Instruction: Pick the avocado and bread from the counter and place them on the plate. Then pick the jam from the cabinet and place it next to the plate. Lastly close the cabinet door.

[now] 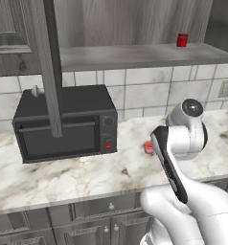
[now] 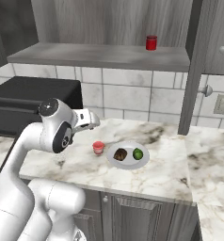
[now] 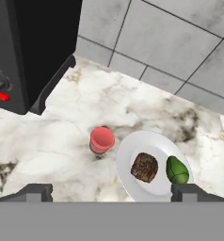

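Note:
The white plate (image 2: 128,162) sits on the marble counter (image 2: 170,174) and holds the brown bread (image 2: 120,154) on its left and the green avocado (image 2: 138,153) on its right. The hand view looks down on the plate (image 3: 128,155), bread (image 3: 144,167) and avocado (image 3: 177,170). The pink jam (image 2: 99,148) stands upright on the counter just left of the plate, apart from it, also in the hand view as the jam (image 3: 102,140). My gripper (image 3: 113,193) hangs open and empty above the jam and plate. The cabinet door (image 2: 194,70) stands open, edge-on.
A darker red jar (image 2: 151,42) stands on the cabinet shelf (image 2: 104,55). A black microwave (image 1: 63,124) sits on the counter to the left, under the open door's edge (image 1: 49,67). A wall outlet (image 2: 222,104) is on the tiles at right.

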